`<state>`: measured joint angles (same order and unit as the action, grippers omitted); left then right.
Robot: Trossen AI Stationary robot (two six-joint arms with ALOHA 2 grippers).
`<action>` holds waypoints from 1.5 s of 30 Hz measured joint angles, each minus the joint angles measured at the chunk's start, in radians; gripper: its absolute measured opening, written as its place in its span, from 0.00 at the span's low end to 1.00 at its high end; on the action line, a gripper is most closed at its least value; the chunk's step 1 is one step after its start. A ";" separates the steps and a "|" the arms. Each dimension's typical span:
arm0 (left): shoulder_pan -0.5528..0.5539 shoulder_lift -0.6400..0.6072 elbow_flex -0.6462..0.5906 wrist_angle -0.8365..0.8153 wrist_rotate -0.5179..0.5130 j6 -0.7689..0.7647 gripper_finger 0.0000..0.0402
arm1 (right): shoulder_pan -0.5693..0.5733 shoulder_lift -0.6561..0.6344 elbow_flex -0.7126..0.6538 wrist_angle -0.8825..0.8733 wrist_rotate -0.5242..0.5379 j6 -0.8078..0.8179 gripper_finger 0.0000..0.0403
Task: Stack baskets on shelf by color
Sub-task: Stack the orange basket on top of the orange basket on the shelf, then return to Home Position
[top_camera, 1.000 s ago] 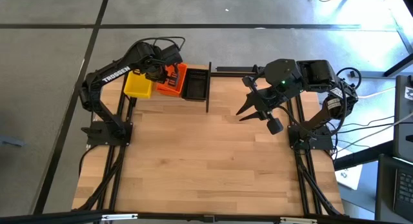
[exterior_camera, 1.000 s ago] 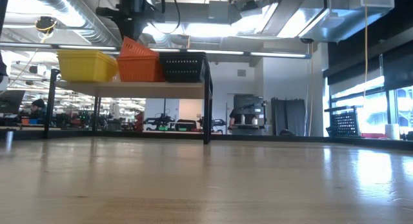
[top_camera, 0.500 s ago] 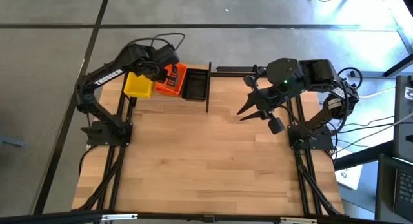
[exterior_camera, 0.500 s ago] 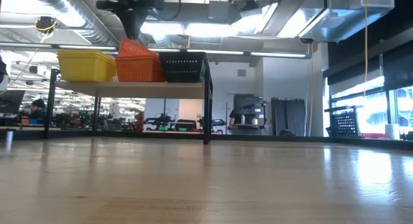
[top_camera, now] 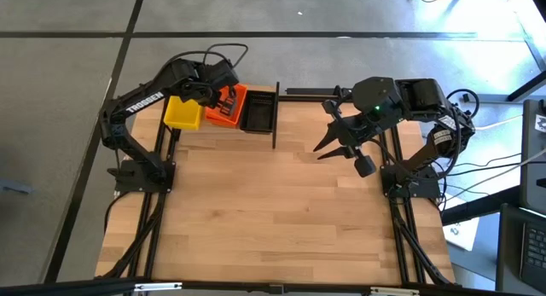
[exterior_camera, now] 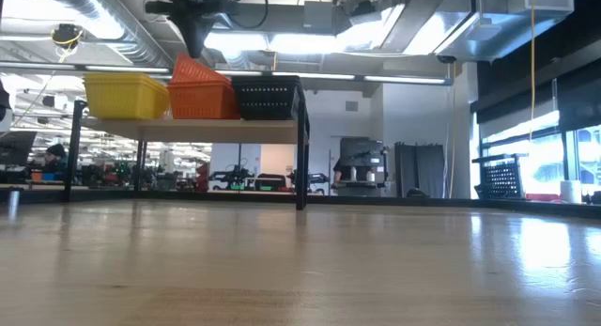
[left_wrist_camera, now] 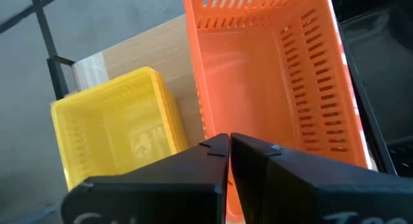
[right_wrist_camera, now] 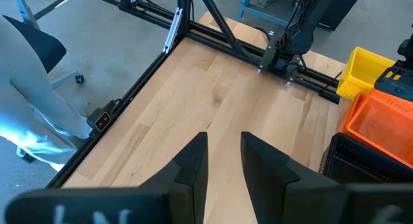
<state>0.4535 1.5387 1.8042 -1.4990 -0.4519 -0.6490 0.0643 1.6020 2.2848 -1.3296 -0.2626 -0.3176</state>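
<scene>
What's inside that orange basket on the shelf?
Nothing loose shows inside the orange basket: its floor looks bare. The shut left claw hovers over its near edge and covers part of it. Whether other baskets are nested underneath cannot be seen.

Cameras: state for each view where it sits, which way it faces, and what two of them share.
High: overhead, looking down; both arms, shelf.
Low: table height, level; shelf, left gripper above it.
Left wrist: down past shut fingers at orange basket, yellow basket.
Right wrist: across table, right gripper open.
All four show the orange basket.
</scene>
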 joint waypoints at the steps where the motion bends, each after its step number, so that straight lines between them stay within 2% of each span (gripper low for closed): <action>1: 0.002 0.000 0.000 0.000 -0.001 0.002 0.01 | 0.000 0.000 0.000 0.000 0.000 0.000 0.22; 14: 0.021 0.000 -0.056 0.002 0.003 0.025 0.00 | 0.000 0.000 0.000 0.000 -0.001 0.000 0.22; 18: -0.007 -0.008 -0.006 0.005 0.008 0.062 0.00 | 0.000 0.003 0.000 -0.030 0.006 0.002 0.22; 21: -0.041 -0.026 0.065 0.002 0.043 0.148 0.00 | 0.000 0.010 0.000 -0.093 0.060 0.051 0.21; 23: -0.075 -0.045 0.110 -0.010 0.075 0.207 0.00 | 0.000 0.006 -0.001 -0.152 0.097 0.083 0.16; 27: -0.171 -0.099 0.170 -0.006 0.082 0.277 0.00 | 0.018 -0.037 0.000 -0.164 0.180 0.142 0.02; 33: -0.335 -0.199 0.179 0.006 0.073 0.345 0.00 | 0.062 -0.118 -0.001 -0.171 0.281 0.239 0.01; 39: -0.513 -0.297 0.173 0.020 0.019 0.342 0.00 | 0.104 -0.231 0.000 -0.173 0.309 0.313 0.00; 45: -0.673 -0.407 0.066 0.039 -0.069 0.281 0.00 | 0.159 -0.331 -0.033 -0.156 0.362 0.388 0.00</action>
<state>-0.2193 1.1313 1.8701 -1.4603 -0.5208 -0.3679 0.2233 1.2706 2.2514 -1.4856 0.0991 0.0706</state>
